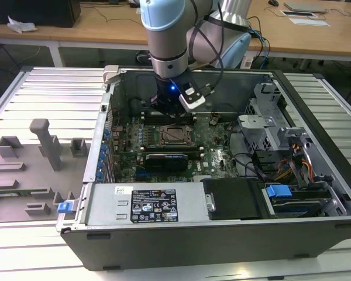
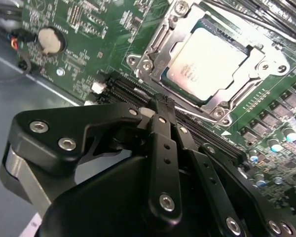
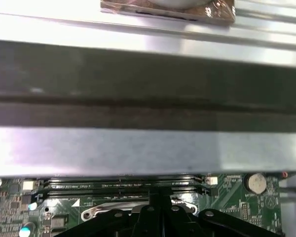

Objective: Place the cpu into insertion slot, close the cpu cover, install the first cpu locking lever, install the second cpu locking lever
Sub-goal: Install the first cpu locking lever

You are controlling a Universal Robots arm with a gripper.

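Ribbed metal table (image 1: pixel 47 88) beneath an open computer case (image 1: pixel 222 246); grey fixture blocks (image 1: pixel 44 143) set out on the exterior view's left. Nearest inside the case: labelled power supply (image 1: pixel 155 205) along the front wall. Next back: long black expansion card (image 1: pixel 167 159), standing in the green circuit board (image 1: pixel 216 155). Just behind the card — insertion slot (image 1: pixel 176 136), with the cpu (image 2: pixel 207 59) seated flat and square in it, silvery-grey top facing up. Over the chip's edges: cpu cover (image 2: pixel 163 42), lowered, cut-out framing the metal top. Latching of the cover: cannot tell. Beyond the socket, above the black memory slots (image 2: pixel 128 89): gripper (image 2: pixel 163 103) — fingers pressed together, nothing held between them. Off to one side of the socket in the second wrist view: round coin battery (image 2: pixel 50 39), well apart from it. Farthest back, past the case: wooden desks (image 1: pixel 316 35) with cables and papers.
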